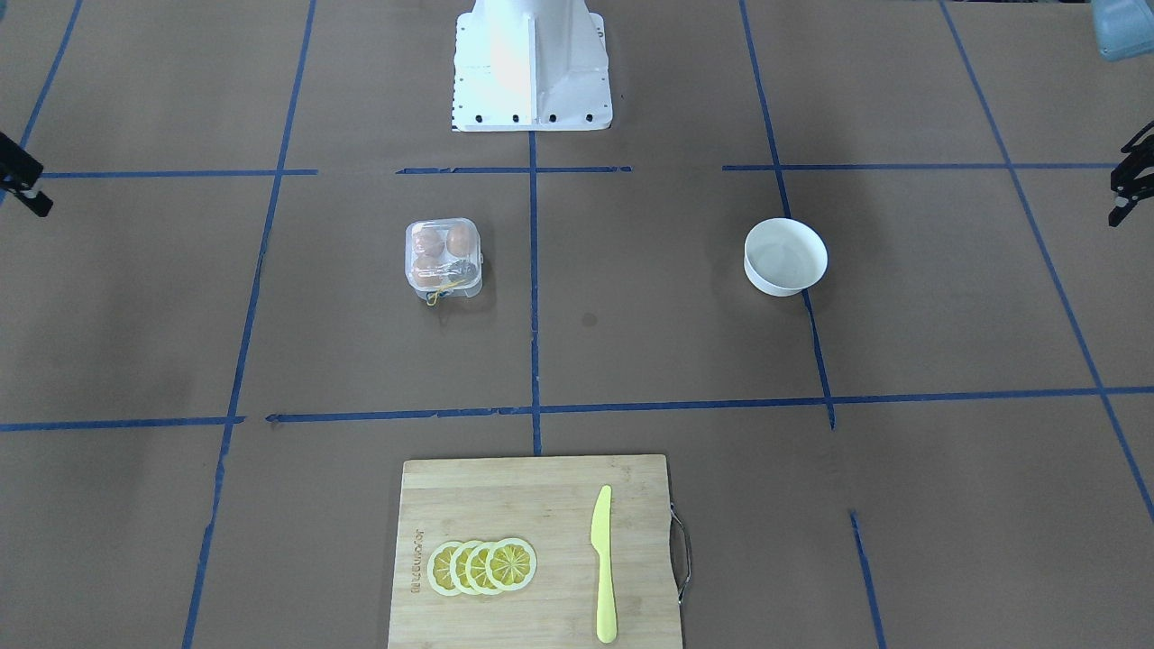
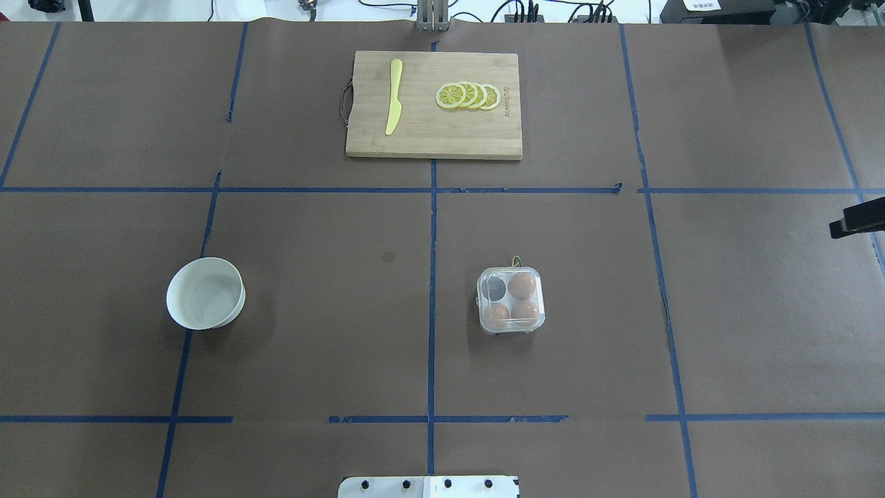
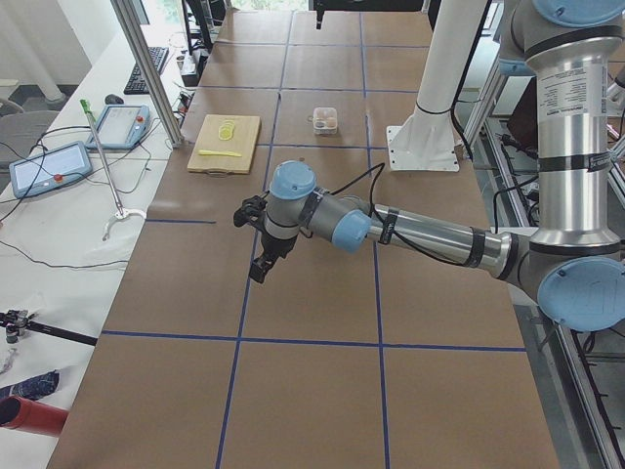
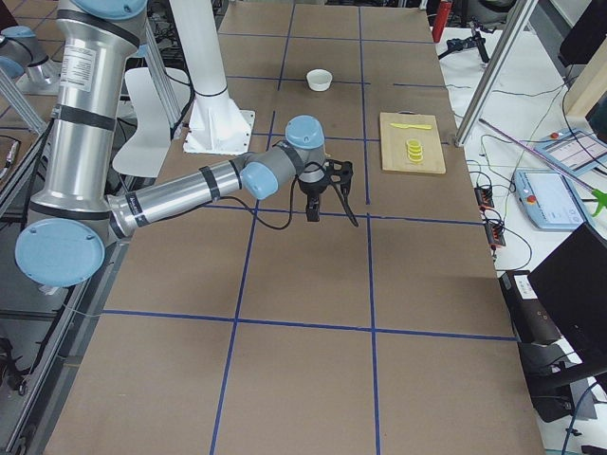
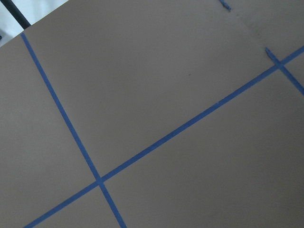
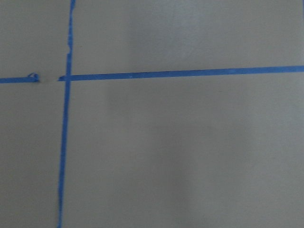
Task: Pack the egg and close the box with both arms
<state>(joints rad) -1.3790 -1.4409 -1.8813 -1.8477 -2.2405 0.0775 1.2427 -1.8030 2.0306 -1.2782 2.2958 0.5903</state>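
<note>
The clear box [image 2: 510, 301] stands right of the table's centre line; it also shows in the front view [image 1: 442, 257]. Its lid seems to lie down over the cups. It holds three orange-brown eggs [image 2: 522, 283]; the fourth cup [image 2: 492, 288] looks dark and empty. My right gripper [image 4: 334, 220] hovers far out to the right over the table with its fingers spread and empty; only a black tip shows in the overhead view [image 2: 856, 221]. My left gripper [image 3: 252, 249] hovers far out to the left, open and empty, and shows at the front view's edge [image 1: 1131, 180]. Both wrist views show the brown table with blue tape lines.
An empty white bowl [image 2: 205, 292] stands left of centre. A wooden cutting board [image 2: 484, 138] at the far middle carries a yellow knife [image 2: 394, 97] and lemon slices [image 2: 469, 95]. The white pedestal [image 1: 530, 63] stands at the robot's side. Blue tape lines cross the brown table.
</note>
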